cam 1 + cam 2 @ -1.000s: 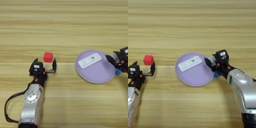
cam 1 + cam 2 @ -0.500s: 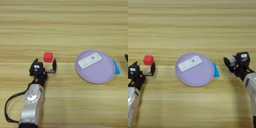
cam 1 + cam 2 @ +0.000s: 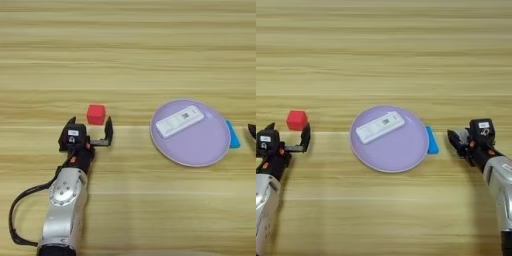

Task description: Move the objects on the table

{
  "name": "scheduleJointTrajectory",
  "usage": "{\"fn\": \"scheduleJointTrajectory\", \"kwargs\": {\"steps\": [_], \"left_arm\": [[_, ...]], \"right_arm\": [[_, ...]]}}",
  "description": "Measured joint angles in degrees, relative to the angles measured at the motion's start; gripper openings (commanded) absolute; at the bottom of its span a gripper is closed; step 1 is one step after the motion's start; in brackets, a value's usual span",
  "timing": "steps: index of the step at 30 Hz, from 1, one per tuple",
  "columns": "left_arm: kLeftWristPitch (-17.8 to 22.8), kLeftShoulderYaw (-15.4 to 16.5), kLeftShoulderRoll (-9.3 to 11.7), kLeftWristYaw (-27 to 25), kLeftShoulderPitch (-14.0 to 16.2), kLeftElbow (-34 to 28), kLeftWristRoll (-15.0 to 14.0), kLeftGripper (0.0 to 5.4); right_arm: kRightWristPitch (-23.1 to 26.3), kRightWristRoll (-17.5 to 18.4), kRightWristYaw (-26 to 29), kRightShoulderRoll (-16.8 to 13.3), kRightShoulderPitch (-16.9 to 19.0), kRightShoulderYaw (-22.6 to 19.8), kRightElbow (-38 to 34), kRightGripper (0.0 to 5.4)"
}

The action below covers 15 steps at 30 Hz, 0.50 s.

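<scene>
Light wooden worktop [image 3: 128, 55] with horizontal grain fills both views.

Left eye view: the round lilac plate [image 3: 196, 147] serves as landmark, carrying the white oblong device with a small window [image 3: 179, 121] on its far half. The small blue bar [image 3: 232, 134] lies touching the plate's right rim, partly hidden under it. Well to the plate's left sits the small red cube [image 3: 96, 114], and just nearer than it the left pincer [image 3: 90, 134] stands released, fingers spread, unmoved from a second ago.

Right eye view: the right pincer [image 3: 454, 141], which a second ago crowded the plate's right rim over the bar, has drawn back and now hangs apart to the right of the plate. It is partly shut. Nothing is carried off, so I judge the bar is yet to be taken; the cube looks untouched.
</scene>
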Motion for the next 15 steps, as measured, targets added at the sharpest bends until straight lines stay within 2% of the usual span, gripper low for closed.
{"fn": "scheduleJointTrajectory", "kwargs": {"steps": [6,7,15], "left_arm": [[-0.01,0.06,0.00,0.00,-0.18,0.01,0.00,5.40],[-0.01,0.06,-0.01,0.00,-0.18,0.01,0.01,5.40],[-0.01,0.05,-0.02,0.01,-0.18,0.01,0.01,5.40]], "right_arm": [[-1.51,-0.87,-0.14,0.00,-0.72,0.67,2.71,2.47],[-1.52,-0.87,-0.09,0.00,-0.75,0.74,2.95,2.75],[-1.55,-0.82,-0.08,0.01,-0.78,0.96,2.89,3.63]]}}
